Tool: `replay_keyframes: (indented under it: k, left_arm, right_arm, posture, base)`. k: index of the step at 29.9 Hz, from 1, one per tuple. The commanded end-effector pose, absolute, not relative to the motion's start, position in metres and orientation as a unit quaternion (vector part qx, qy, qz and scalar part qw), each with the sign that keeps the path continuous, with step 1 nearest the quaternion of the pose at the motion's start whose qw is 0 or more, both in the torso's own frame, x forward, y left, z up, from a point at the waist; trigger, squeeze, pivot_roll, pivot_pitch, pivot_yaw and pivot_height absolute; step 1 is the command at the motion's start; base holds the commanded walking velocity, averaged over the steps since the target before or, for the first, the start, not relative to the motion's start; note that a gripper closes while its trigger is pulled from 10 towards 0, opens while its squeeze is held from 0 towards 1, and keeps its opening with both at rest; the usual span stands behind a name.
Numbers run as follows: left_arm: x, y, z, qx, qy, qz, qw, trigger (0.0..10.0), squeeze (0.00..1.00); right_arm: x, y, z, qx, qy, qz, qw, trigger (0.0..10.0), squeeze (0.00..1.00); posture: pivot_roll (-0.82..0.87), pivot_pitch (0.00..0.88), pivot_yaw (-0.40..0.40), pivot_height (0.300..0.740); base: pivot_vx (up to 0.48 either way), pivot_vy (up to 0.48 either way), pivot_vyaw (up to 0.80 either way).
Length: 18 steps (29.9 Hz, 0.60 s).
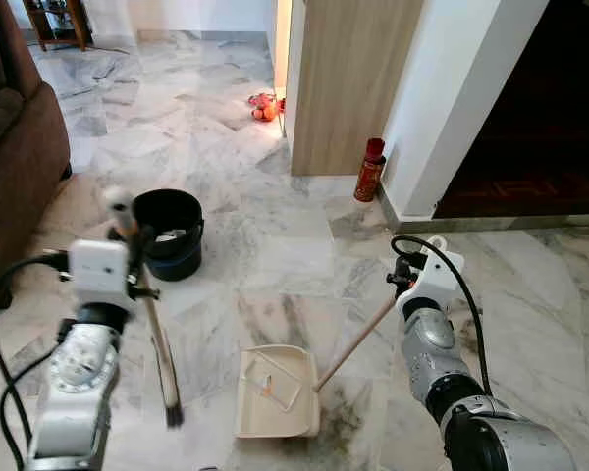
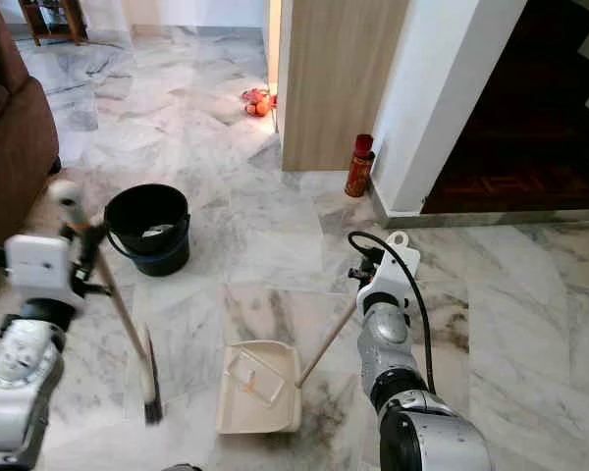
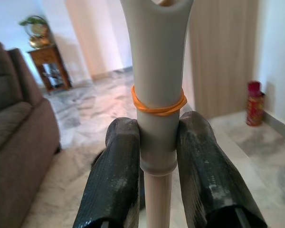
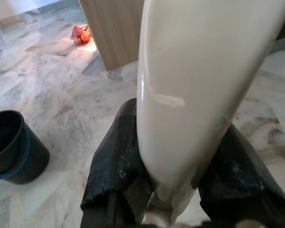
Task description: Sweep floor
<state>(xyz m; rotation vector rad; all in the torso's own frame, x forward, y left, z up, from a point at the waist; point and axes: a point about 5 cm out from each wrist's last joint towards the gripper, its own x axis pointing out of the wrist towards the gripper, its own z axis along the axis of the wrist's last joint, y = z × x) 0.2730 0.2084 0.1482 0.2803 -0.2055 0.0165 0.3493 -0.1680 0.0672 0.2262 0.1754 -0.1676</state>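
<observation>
- Setting: a marble floor (image 1: 275, 255) in a living area, with a brown sofa (image 1: 15, 147) on the robot's left, a wooden panel (image 1: 348, 78) and white wall ahead, and a dark staircase beyond on the right.
- Left gripper (image 3: 156, 156): fingers (image 3: 116, 180) closed on the grey upper handle of the broom (image 1: 155, 334), just below an orange rubber band (image 3: 157, 107). The bristle end rests on the floor just left of the dustpan.
- Right gripper (image 4: 173, 161): clamped around the cream handle of the dustpan (image 1: 275, 391), whose tray sits flat on the floor between the two arms, a few scraps inside.
- Handling, as a judgement: both tools look light and rigid; the smooth plastic handles may slip or twist in a two-finger grip, so holding high suits reach but gives weak leverage.
- Head views give the layout: a black bucket (image 1: 170, 234) beyond the broom, a red can (image 1: 370, 170) by the wall, a small orange object (image 1: 264, 106) farther off.
- Wrist views give the contact detail: finger placement, the band, and a side table with a brass ornament (image 3: 38, 35).
</observation>
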Motion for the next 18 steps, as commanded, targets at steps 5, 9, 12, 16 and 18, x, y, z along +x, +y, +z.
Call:
replay_keyframes:
  k: [5,9,12,16,18]
  left_arm:
    - [0.277,0.211,0.139,0.15,-0.109,0.036,0.982,10.0,0.0]
    - [0.279,0.212,0.139,0.155,-0.11,0.04,0.981,10.0,0.0]
    - [0.281,0.215,0.14,0.163,-0.113,0.042,0.979,10.0,0.0]
    - [0.281,0.22,0.141,0.169,-0.118,0.051,0.977,10.0,0.0]
    - [0.281,0.22,0.141,0.169,-0.119,0.052,0.977,10.0,0.0]
  right_arm:
    - [0.357,-0.172,0.085,0.112,0.04,-0.078,0.99,10.0,0.0]
    - [0.356,-0.167,0.088,0.108,0.023,-0.062,0.992,10.0,0.0]
    - [0.357,-0.162,0.09,0.107,0.014,-0.051,0.993,10.0,0.0]
    - [0.356,-0.157,0.091,0.117,0.004,-0.046,0.992,10.0,0.0]
    - [0.356,-0.157,0.09,0.117,0.004,-0.046,0.992,10.0,0.0]
  posture:
    - [0.2,0.0,-0.073,0.74]
    - [0.2,0.0,-0.077,0.74]
    - [0.2,0.0,-0.079,0.74]
    - [0.21,0.0,-0.079,0.74]
    - [0.21,0.0,-0.078,0.74]
  base:
    - [0.0,0.0,0.0]
    - [0.0,0.0,0.0]
    - [0.0,0.0,0.0]
    - [0.0,0.0,0.43]
    - [0.0,0.0,0.73]
